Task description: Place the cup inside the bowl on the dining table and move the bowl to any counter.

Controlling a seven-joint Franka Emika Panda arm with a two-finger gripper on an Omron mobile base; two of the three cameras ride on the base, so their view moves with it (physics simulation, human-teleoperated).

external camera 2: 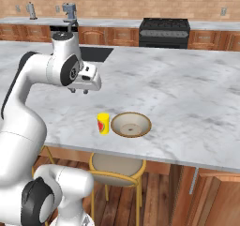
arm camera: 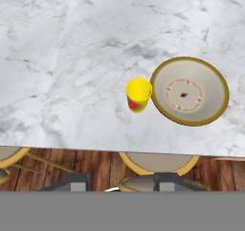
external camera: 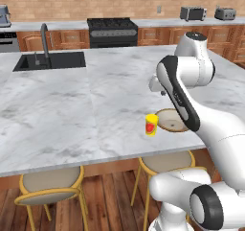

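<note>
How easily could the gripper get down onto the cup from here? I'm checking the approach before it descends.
Probably easily: the gripper hangs above the dining table, the cup stands upright beside the bowl, and nothing lies between.

Domestic kitchen, rendered. Large marble island (external camera: 72,110) with inset black sink (external camera: 50,61) and tall faucet (external camera: 44,38); yellow-framed round stools (external camera: 50,187) tucked beneath. Black range (external camera 2: 164,32) along tan brick wall (external camera 2: 140,4); brown wooden cabinets (external camera: 158,36) under marble counter (external camera 2: 42,21). Toaster (external camera: 193,13) on counter; possibly a coffee machine (external camera: 4,15) at far left. Wood plank floor (external camera 2: 164,201).
</note>
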